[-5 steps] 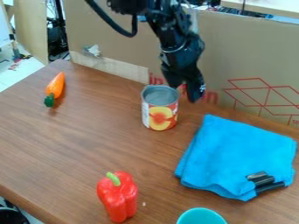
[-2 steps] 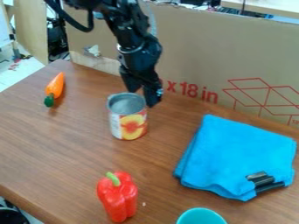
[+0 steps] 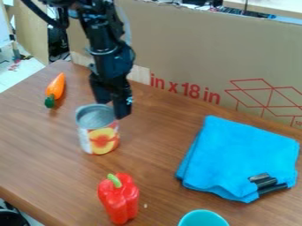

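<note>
Can (image 3: 99, 136) with a fruit picture is standing up on the brown table (image 3: 47, 154), and I am looking right into its open top. The black claw (image 3: 112, 109) is hanging by the can's back right edge. Its two fingers are staying wide apart, and I am not seeing anything pinched between them. I can't tell if they are touching the can. An orange carrot (image 3: 56, 87) with a green end is lying behind the can, to the left. A red pepper (image 3: 119, 203) is sitting in front of the can. A blue cloth (image 3: 236, 154) is lying to the can's right, and a blue-green cup (image 3: 203, 219) is sitting in front and to the right. Big cardboard (image 3: 194, 53) is standing behind the can.
</note>
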Tool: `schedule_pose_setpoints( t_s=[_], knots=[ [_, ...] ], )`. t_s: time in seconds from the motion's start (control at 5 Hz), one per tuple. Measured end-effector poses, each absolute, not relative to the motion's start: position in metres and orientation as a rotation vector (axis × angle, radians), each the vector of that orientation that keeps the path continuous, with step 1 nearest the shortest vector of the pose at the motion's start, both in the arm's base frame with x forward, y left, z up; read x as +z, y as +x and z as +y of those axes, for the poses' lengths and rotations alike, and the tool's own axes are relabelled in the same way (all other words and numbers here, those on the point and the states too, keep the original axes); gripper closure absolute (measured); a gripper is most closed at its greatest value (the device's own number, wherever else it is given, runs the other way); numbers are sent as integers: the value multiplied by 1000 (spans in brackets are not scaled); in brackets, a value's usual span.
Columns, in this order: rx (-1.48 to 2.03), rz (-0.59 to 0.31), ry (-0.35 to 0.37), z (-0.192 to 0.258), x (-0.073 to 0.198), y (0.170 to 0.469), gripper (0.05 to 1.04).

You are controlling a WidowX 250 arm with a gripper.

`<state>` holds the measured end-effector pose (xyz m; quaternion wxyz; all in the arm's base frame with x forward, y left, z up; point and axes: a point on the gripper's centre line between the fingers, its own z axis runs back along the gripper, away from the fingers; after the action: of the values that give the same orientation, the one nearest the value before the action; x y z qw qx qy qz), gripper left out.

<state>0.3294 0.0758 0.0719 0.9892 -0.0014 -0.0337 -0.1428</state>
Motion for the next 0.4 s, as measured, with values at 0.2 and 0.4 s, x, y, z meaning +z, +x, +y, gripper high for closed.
schedule_pose_setpoints(
  t_s=[0.2,0.4],
  knots=[
    [-173,30,-7,104,59,307,76],
    [-59,114,28,126,55,287,76]
  ],
)
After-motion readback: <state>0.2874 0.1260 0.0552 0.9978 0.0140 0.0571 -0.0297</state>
